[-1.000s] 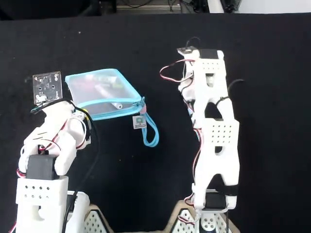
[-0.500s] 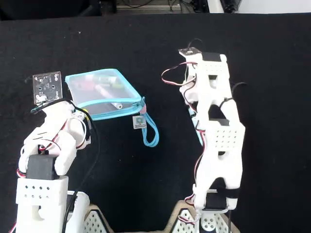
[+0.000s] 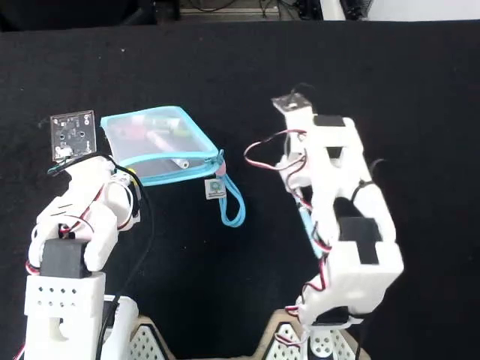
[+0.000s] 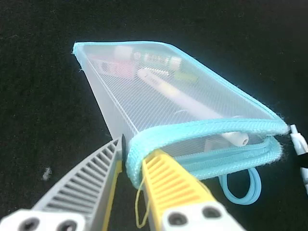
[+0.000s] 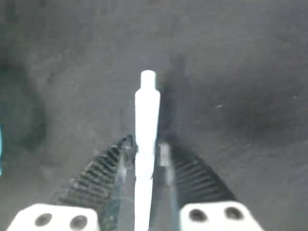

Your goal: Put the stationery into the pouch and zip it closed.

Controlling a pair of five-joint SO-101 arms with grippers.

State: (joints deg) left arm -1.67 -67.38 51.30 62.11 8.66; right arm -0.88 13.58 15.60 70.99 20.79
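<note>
Pinching the soft, light mesh pouch (image 3: 157, 142) by the zip band at its mouth corner, the left tool (image 4: 131, 151) is closed on that stiffer rim, the soundest hold. The pouch is held at ten o'clock above the bench (image 3: 390, 75). The right tool (image 5: 144, 144) is open over a white pen (image 5: 147, 103), which looks rigid, light and likely slippery. Since a second ago the right arm has folded back toward six o'clock; the pouch and left arm are unmoved.

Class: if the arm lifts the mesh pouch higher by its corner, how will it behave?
Probably floppy: the pouch is thin mesh, its zip edge bowing where the left gripper pinches it. Expect sagging under the pens inside. Laid flat, it shouldn't roll.
</note>
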